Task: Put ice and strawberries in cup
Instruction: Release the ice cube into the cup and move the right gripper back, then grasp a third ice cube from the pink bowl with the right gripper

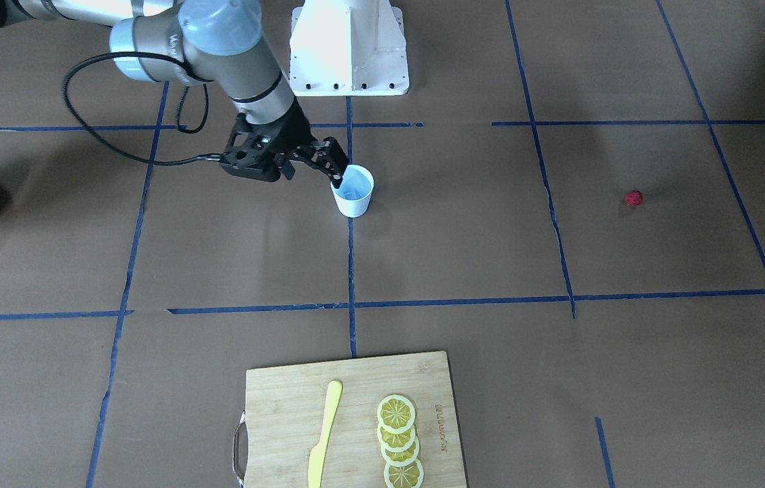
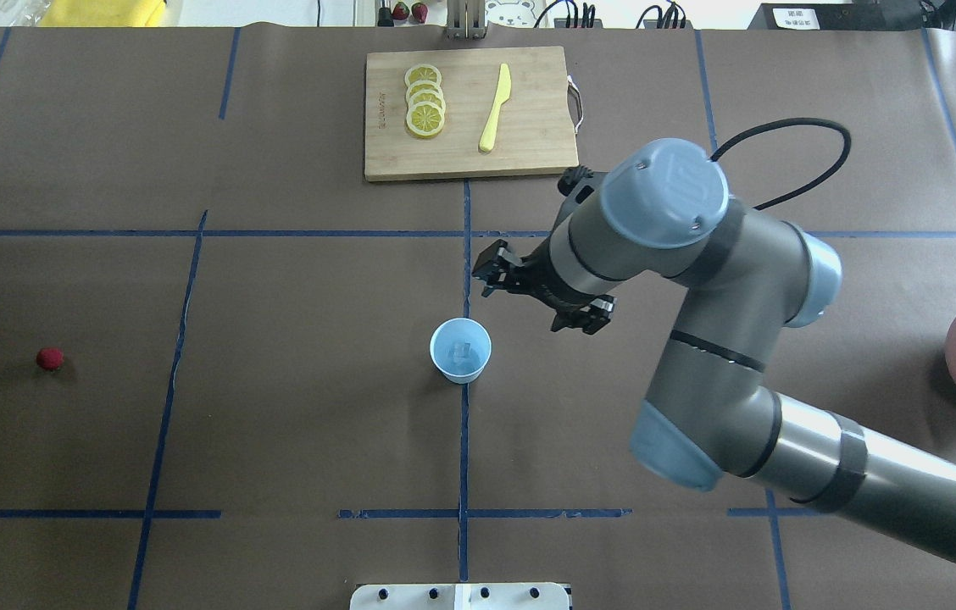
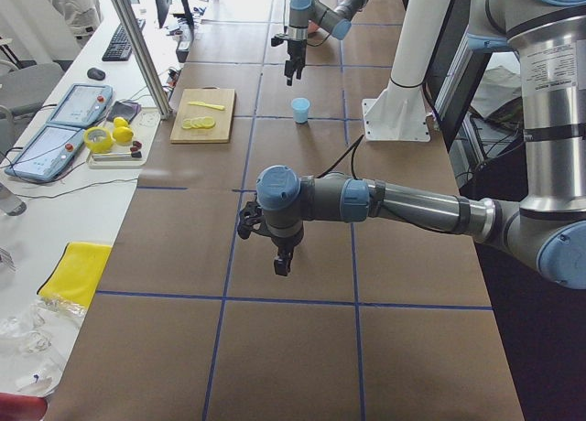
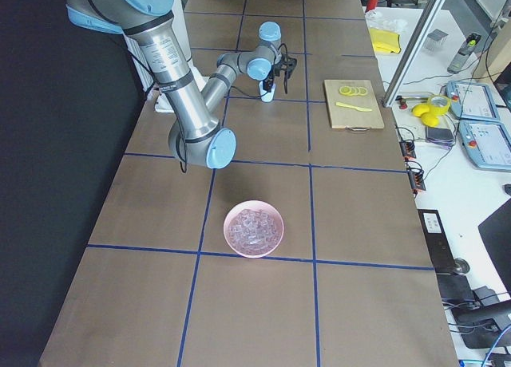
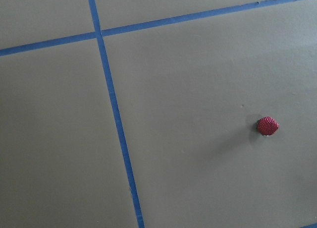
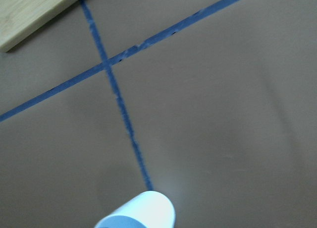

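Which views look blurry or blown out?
Right wrist view: the cup at the bottom edge is soft and washed out. Front-facing view: the white robot base is overexposed. Left wrist view: the strawberry is sharp, casting a faint shadow toward its left.

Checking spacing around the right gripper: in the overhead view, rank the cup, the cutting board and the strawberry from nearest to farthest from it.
1. cup, right beside the right gripper, mid-table.
2. cutting board, at the table's far edge.
3. strawberry, far off on the robot's left side.
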Tool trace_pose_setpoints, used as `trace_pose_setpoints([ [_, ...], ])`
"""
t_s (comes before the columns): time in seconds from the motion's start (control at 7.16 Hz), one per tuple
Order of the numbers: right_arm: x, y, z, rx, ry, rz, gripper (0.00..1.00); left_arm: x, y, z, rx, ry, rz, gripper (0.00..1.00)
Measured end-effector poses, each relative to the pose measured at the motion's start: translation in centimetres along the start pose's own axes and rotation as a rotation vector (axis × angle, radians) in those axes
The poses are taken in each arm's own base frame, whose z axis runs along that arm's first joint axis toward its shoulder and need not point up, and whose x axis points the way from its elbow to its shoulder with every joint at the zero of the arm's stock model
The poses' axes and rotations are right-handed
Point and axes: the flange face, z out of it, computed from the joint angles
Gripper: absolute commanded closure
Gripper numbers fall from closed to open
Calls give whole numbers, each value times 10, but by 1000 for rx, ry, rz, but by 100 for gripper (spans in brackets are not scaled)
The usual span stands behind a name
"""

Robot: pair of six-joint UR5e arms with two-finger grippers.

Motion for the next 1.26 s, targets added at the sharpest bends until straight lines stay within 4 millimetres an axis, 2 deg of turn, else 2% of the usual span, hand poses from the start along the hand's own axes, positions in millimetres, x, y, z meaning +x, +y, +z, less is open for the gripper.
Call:
trace_pose_setpoints([
  [0.28,131,-39,-45,-12,75,-174,0,-2,6,2,-6,2,-7,0],
  [0.56,263,-94,-95,-35,162,-364,0,-2,7,3,-6,3,-9,0],
  [0.7,321,-118,-118,-54,183,-449,0,-2,8,3,-6,3,-10,0],
  [0.84,369,-137,-134,-75,188,-523,0,-2,8,3,-6,3,-10,0],
  [0.98,403,-149,-144,-87,193,-586,0,-2,8,3,-6,4,-9,0],
  [1.12,431,-160,-148,-97,202,-648,0,-2,8,2,-6,4,-9,0],
  [1.26,449,-166,-148,-105,213,-687,0,-2,8,3,-6,4,-8,0],
])
